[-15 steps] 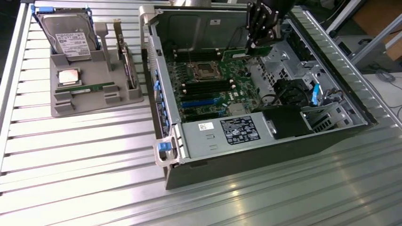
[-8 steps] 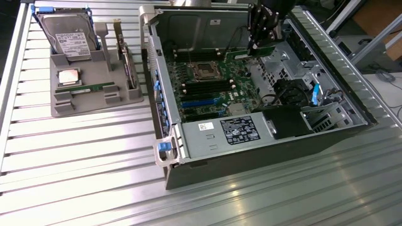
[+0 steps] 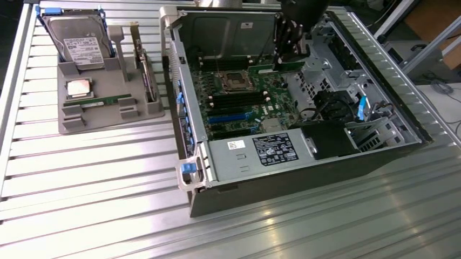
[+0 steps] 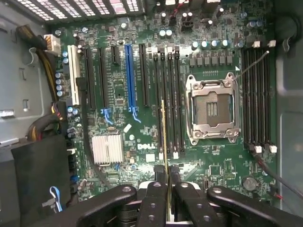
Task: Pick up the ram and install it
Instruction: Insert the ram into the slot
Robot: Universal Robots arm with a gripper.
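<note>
In the wrist view my gripper [image 4: 164,183] is shut on the ram [image 4: 163,137], a thin green stick seen edge-on between the black fingers [image 4: 154,198]. It hangs upright over the motherboard [image 4: 142,137], in line with the black memory slots [image 4: 169,94] beside the empty processor socket [image 4: 211,109]. Whether it touches a slot I cannot tell. In the exterior view the gripper [image 3: 290,51] reaches down into the open computer case [image 3: 288,162] at its far end. A look-alike green ram stick [image 3: 107,100] lies on the grey holder [image 3: 108,116] at the exterior view's left.
The grey holder also carries a hard drive [image 3: 79,46], a square silver processor [image 3: 79,88] and upright cards [image 3: 144,70]. Inside the case are a power supply [image 3: 259,151], a silver heatsink [image 4: 107,149], more memory slots [image 4: 258,94] and cable bundles [image 4: 42,123].
</note>
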